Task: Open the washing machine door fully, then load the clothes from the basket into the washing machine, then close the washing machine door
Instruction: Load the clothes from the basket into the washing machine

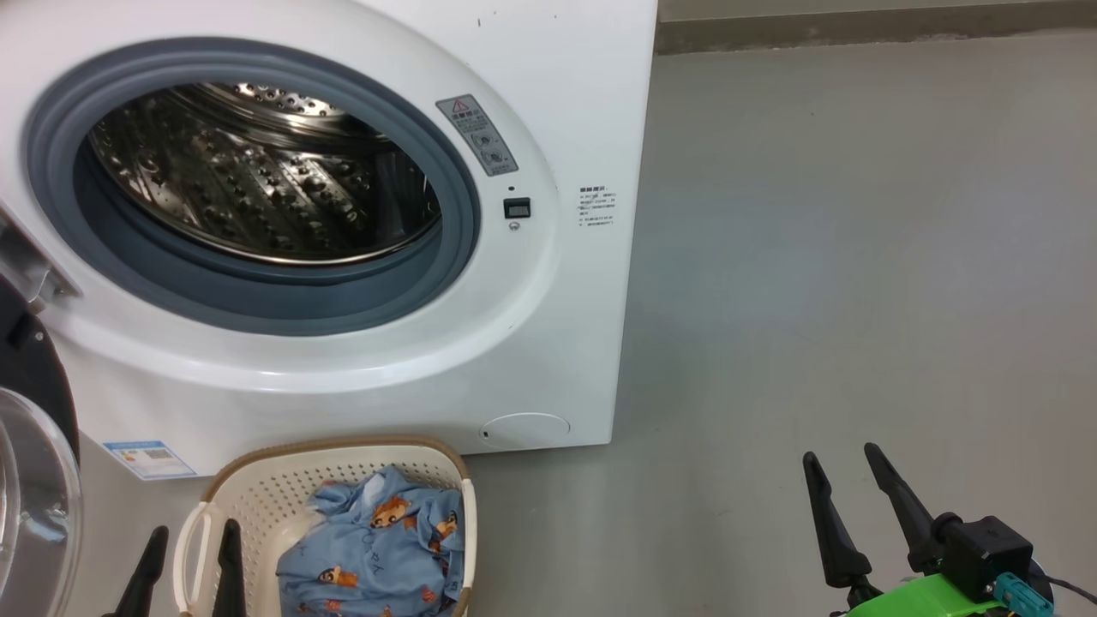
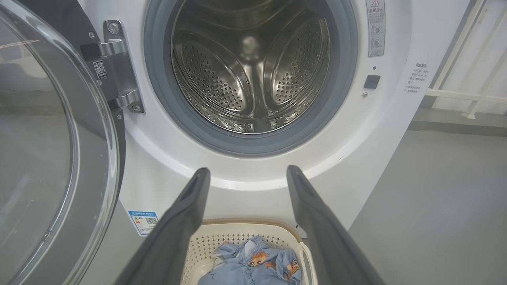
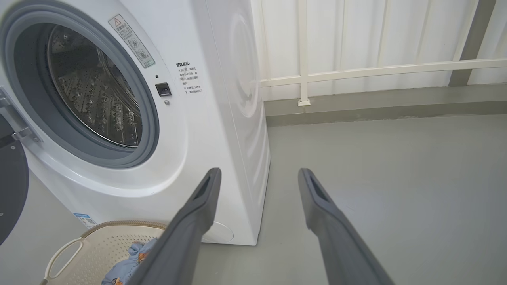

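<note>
Both grippers have their fingers spread wide and hold nothing. The left gripper [image 2: 247,170] hovers over the basket [image 1: 274,488], and the clothes [image 1: 377,540] lie just below and a little right of its fingertips, bunched against the basket's right wall. Straight ahead of it and higher is the open mouth of the washing machine [image 1: 557,86]. The washing machine door [image 1: 34,360] stands swung out close on its left (how far it is open I cannot judge exactly). The first danger, I think, is a shallow pinch: the fabric is soft, so part may trail and catch on the grey gasket [image 1: 257,300], or the light basket may lift or slide with it. A wide swing to the left may knock the door rim or the hinge [image 2: 115,67]. Between this gripper and the drum [image 1: 257,171] nothing stands in the way. The right gripper [image 1: 840,454] hangs over bare floor [image 1: 857,257], well apart from the basket, with open room ahead and to its right.
</note>
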You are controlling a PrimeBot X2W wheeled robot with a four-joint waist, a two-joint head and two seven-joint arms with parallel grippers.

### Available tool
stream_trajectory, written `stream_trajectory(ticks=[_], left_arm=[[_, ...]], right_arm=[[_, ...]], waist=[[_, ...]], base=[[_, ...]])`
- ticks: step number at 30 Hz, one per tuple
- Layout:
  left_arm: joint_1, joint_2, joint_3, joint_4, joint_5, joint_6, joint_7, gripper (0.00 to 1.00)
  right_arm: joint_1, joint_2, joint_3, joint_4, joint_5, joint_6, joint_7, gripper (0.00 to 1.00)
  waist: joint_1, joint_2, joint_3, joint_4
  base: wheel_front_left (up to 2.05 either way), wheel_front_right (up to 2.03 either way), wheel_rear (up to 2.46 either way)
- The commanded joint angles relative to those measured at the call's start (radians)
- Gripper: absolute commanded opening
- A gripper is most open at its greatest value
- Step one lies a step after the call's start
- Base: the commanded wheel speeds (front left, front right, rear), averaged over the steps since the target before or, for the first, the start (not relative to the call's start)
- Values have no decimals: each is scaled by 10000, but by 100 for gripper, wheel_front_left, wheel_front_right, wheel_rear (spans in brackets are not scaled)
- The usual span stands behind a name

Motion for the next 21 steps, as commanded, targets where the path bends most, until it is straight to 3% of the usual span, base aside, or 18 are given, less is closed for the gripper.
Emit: stream_trajectory(ticks=[1,21], left_arm=[[-378,93,355,-196,-20,-25,-55,100],[-249,97,134,-173,-52,-25,-55,100]], right_arm=[[-301,-39,288,-199,101,62,-74,100],[-304,-39,338,-156,69,62,-74,100]], waist=[[0,0,-9,3],[0,0,-25,28]], base=[[0,0,0],[0,0,0]])
